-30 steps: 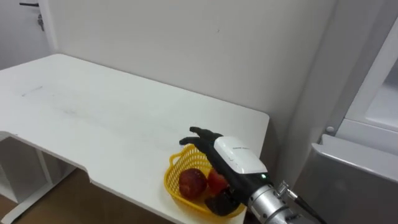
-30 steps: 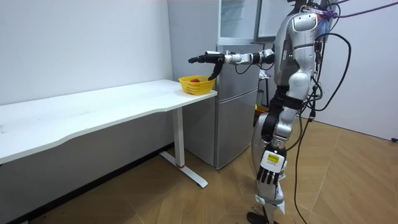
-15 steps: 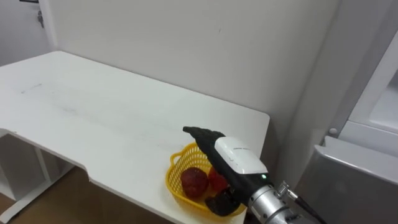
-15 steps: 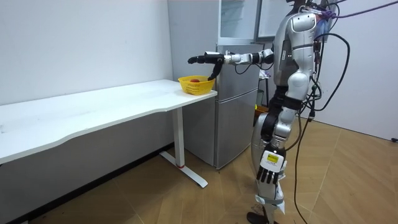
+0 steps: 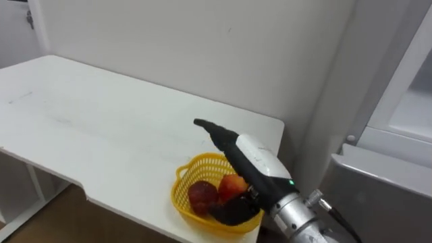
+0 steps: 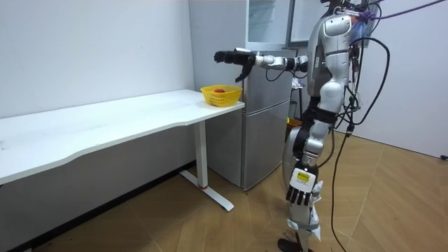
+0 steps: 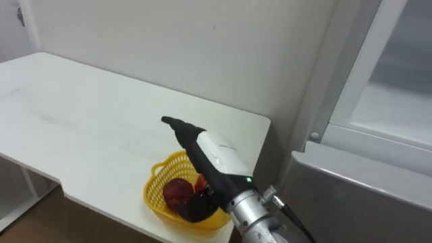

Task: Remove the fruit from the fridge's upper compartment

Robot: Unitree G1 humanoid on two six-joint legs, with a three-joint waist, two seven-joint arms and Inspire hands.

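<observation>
yellow basket [image 5: 179, 192] sits on the white table [image 5: 101, 128] at its near corner, holding red fruits [image 5: 201, 196]. right hand [image 5: 248, 158] hovers over the basket's 3 o'clock side, fingers straight and pointing toward 10 o'clock, thumb hanging down, gripping nothing; the room view shows it clear above the rim. fridge [image 5: 385, 182] stands at 3 o'clock from the table. left hand [image 6: 302, 187] hangs by the robot's thigh, fingers loose
</observation>
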